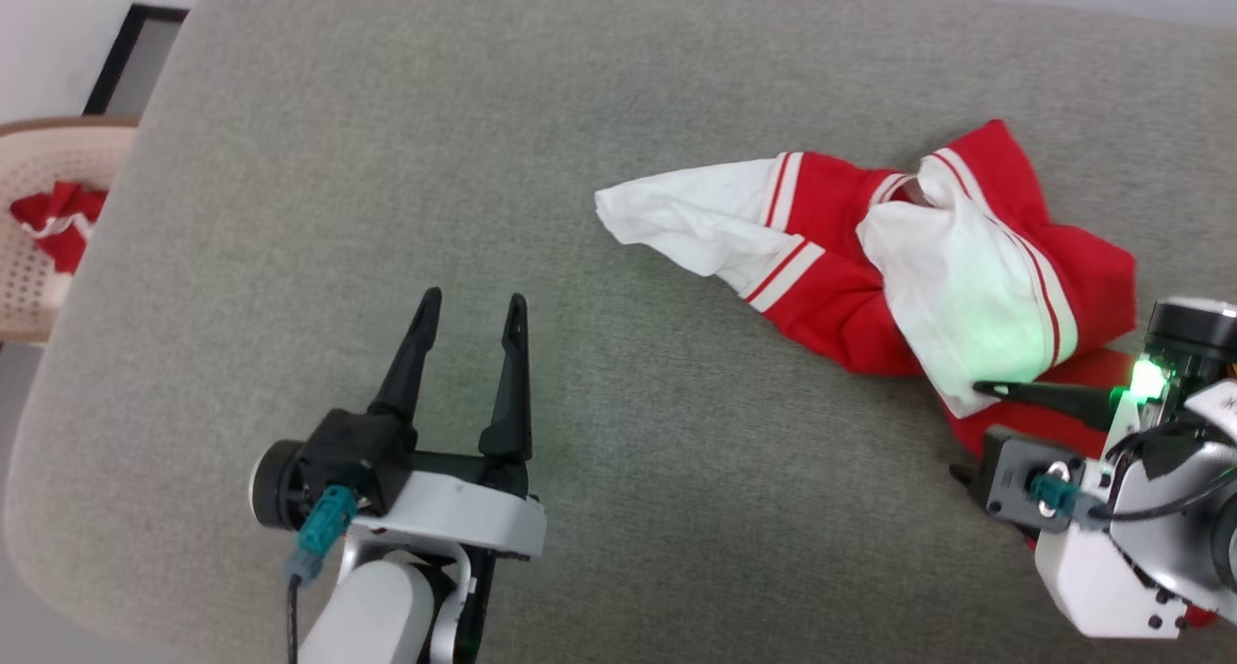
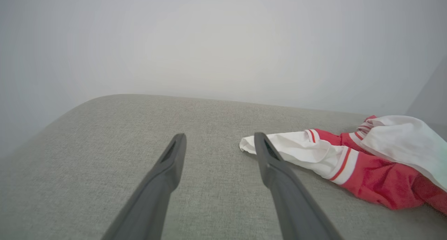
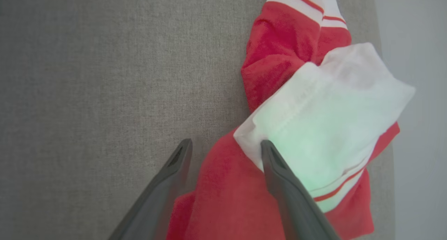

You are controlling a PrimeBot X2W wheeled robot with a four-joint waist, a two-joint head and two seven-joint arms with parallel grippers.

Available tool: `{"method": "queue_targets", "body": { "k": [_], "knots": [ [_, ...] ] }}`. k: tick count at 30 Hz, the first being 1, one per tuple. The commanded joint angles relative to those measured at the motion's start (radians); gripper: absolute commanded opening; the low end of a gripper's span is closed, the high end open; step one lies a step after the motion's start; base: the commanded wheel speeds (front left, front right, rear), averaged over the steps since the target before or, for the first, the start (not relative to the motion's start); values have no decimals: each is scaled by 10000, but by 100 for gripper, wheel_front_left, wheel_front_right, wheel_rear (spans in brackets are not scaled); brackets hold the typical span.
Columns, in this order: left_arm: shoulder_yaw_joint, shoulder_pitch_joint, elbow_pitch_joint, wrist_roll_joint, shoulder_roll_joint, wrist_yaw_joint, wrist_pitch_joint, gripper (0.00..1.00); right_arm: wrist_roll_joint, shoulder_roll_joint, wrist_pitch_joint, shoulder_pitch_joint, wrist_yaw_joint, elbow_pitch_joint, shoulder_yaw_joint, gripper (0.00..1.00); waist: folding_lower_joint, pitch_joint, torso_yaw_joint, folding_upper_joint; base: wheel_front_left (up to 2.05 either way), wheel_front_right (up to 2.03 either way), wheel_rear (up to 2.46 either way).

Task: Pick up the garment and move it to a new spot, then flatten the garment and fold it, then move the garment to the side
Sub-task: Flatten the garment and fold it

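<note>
The shirt (image 1: 841, 297) lies crumpled on the right half of the grey tabletop (image 1: 387, 113), close to its right edge. One white sleeve (image 1: 676, 224) stretches flat toward the middle of the tabletop, and the other white sleeve (image 1: 966, 297) is folded over the red body.

My right pincer (image 1: 964, 429) is at the shirt's near end, fingers pointing toward my left. It is open. In the right wrist view, the right pincer (image 3: 226, 144) has red cloth of the shirt (image 3: 279, 51) in the gap between its two fingers. One fingertip sits at the hem of the folded white sleeve (image 3: 331, 121), and the other is over bare grey fabric just beside the red cloth. I cannot tell whether the fingers press on the cloth or hang just above it. A green lamp (image 1: 1147, 379) on my right wrist throws a green glow on that sleeve.

My left pincer (image 1: 474, 302) is open and holds nothing. It is over bare tabletop, well apart from the shirt, fingers pointing away from me. In the left wrist view, the left pincer (image 2: 220, 137) has the shirt (image 2: 377, 177) off to its right, the tip of the stretched sleeve (image 2: 279, 147) lying beyond its right finger.

Off the tabletop's left edge, a red cloth (image 1: 58, 224) lies in a pale lattice piece (image 1: 58, 152).
</note>
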Motion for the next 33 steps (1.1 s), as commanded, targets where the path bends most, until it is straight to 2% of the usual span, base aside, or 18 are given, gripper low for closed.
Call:
{"method": "queue_targets", "body": {
  "k": [1, 6, 7, 9, 10, 12, 13, 18, 24, 28, 33],
  "knots": [
    [301, 173, -57, 211, -262, -226, 0, 100, -216, -48, 115, 176, -14, -165, -19, 100, 0, 197, 210, 0, 0, 0, 0],
    [1083, 387, -120, 672, -895, -889, -1, 100, -608, -19, -124, 71, -14, -101, -15, 100, 0, 261, 264, 0, 0, 0, 0],
    [1212, 424, -146, 752, -993, -1013, -1, 100, -767, -13, -193, 54, -14, -69, -13, 90, 0, 273, 275, 0, 0, 0, 0],
    [1420, 497, -148, 917, -1152, -1256, -1, 100, -910, 18, -359, 28, -14, 31, -11, 44, 0, 303, 283, 0, 0, 0, 0],
    [1514, 512, -151, 982, -1228, -1365, -1, 100, -1028, 30, -440, 3, -14, 70, -12, 29, 0, 323, 281, 0, 0, 0, 0],
    [1675, 520, -152, 1112, -1340, -1548, -1, 100, -1142, 59, -594, -15, -14, 192, -11, 6, 0, 363, 267, 0, 0, 0, 0],
    [1760, 518, -173, 1131, -1392, -1643, -1, 100, -1202, 77, -670, -33, -14, 269, -10, 0, 0, 383, 260, 0, 0, 0, 0],
    [2036, 597, -255, 1258, -1543, -1945, -1, 100, -1272, 237, -1156, -276, -16, 682, -18, 0, 0, 435, 178, 0, 0, 0, 0],
    [2238, 718, -343, 1271, -1580, -2061, -2, 100, -333, 371, -2387, -1144, -16, 1836, -167, 0, 0, 413, -70, 0, 0, 0, 0],
    [2270, 796, -375, 1133, -1581, -2068, -3, 100, 503, 384, -3239, -977, -16, 2714, -1030, 0, 0, 343, -329, 0, 0, 0, 0],
    [2332, 883, -402, 1128, -1582, -2109, -2, 100, 1718, 391, -4083, -31, -16, 3637, -2627, 0, 0, 289, -679, 0, 0, 0, 0]
  ]
}}
